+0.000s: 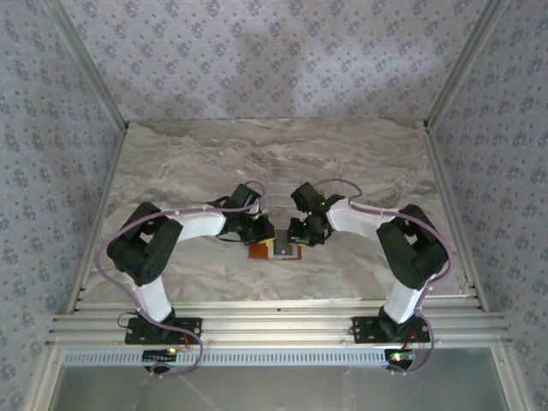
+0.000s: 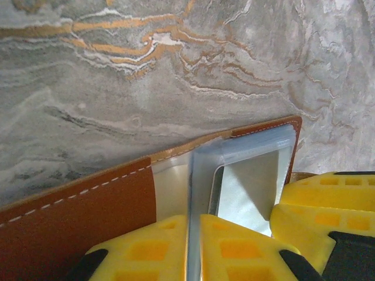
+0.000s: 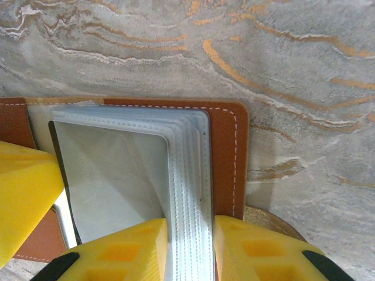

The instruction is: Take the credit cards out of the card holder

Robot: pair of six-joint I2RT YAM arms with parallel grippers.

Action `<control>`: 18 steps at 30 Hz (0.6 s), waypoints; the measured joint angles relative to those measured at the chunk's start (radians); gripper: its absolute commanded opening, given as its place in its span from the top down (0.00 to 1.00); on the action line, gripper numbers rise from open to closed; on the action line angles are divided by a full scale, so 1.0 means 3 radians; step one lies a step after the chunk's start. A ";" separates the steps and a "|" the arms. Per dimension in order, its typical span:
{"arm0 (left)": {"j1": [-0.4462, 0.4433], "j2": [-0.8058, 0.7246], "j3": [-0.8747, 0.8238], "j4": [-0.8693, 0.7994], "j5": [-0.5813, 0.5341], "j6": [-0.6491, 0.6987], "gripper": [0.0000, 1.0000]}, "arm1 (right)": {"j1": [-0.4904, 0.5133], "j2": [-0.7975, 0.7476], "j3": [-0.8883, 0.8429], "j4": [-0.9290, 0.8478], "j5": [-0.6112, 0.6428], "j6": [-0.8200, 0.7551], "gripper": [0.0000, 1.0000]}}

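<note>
The orange-brown card holder (image 1: 276, 250) lies open on the marble table between both arms. Its leather cover (image 2: 76, 216) and clear plastic sleeves (image 3: 190, 175) show up close. My left gripper (image 2: 194, 225) is shut on one thin sleeve standing on edge. My right gripper (image 3: 190, 225) is shut on a stack of several sleeves next to the cover's stitched edge (image 3: 225, 158). A whitish credit card (image 3: 111, 181) with a dark edge lies inside a sleeve; the same card (image 2: 249, 187) shows in the left wrist view. The two grippers (image 1: 264, 233) (image 1: 300, 235) nearly touch over the holder.
A clear ridged plastic tray (image 1: 278, 184) sits just beyond the grippers. Metal frame posts and a rail (image 1: 274, 325) border the marble table (image 1: 188, 154). The other arm's yellow finger intrudes at each wrist view's edge (image 2: 328, 199) (image 3: 23, 193).
</note>
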 measured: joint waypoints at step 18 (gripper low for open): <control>0.0013 -0.0011 -0.0083 0.0160 0.0071 -0.0001 0.88 | 0.0003 0.0019 0.0033 -0.0039 0.0001 0.0000 0.75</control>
